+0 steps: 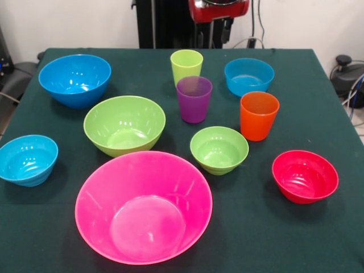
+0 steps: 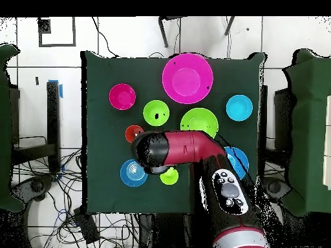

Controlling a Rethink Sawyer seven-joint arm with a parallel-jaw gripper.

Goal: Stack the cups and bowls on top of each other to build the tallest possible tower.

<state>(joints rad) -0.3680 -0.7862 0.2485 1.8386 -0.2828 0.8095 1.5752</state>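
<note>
Several bowls stand apart on the green cloth, none nested, so no tower shows. The huge pink bowl [image 1: 143,207] [image 2: 187,79] is nearest the front camera. Behind it are the large green bowl [image 1: 124,124], the large blue bowl [image 1: 74,78], the small green bowl [image 1: 219,149], the small red bowl [image 1: 305,176] and two small light-blue bowls [image 1: 27,159] [image 1: 248,75]. The lime cup [image 1: 186,66], purple cup [image 1: 194,99] and orange cup [image 1: 259,115] stand upright mid-table. The red arm [image 2: 187,148] reaches over the cups. Its end [image 1: 219,10] hangs high above them and the gripper's fingers are visible.
The dark green cloth [image 1: 318,239] covers the whole table. In the overhead view the arm hides the purple cup and part of the large blue bowl [image 2: 240,161]. Cables and black equipment lie on the floor around the table [image 1: 347,74].
</note>
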